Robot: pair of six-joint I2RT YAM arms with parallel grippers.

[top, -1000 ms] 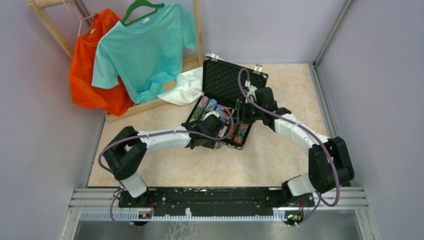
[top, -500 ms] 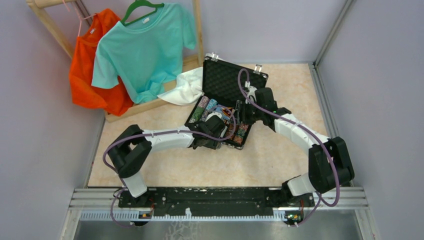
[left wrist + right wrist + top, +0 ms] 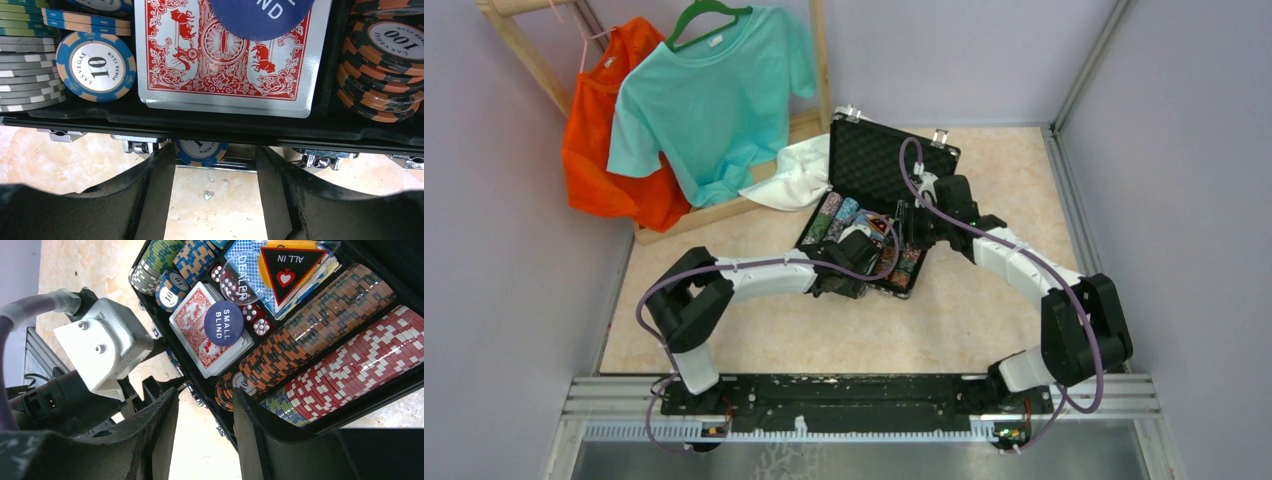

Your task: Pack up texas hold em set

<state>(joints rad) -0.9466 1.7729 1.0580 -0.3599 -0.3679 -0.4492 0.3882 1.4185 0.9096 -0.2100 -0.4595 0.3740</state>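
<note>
Left tool (image 3: 215,160) spread around a blue chip (image 3: 200,151), seemingly not pinching it; right tool (image 3: 205,395) spread over the open case (image 3: 879,165).

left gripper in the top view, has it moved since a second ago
Yes. The left gripper has shifted slightly right along the near edge of the black case, toward the right arm.

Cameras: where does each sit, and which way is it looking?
Top external: above and behind the arms, looking down at the table; left arm and right arm show whole.
Left wrist: on the left arm, facing the case at its front edge; its fingers frame the bottom.
Right wrist: on the right arm, looking into the case; its fingers and the left arm's wrist show.
Shared: both wrist views show the red deck.
</note>
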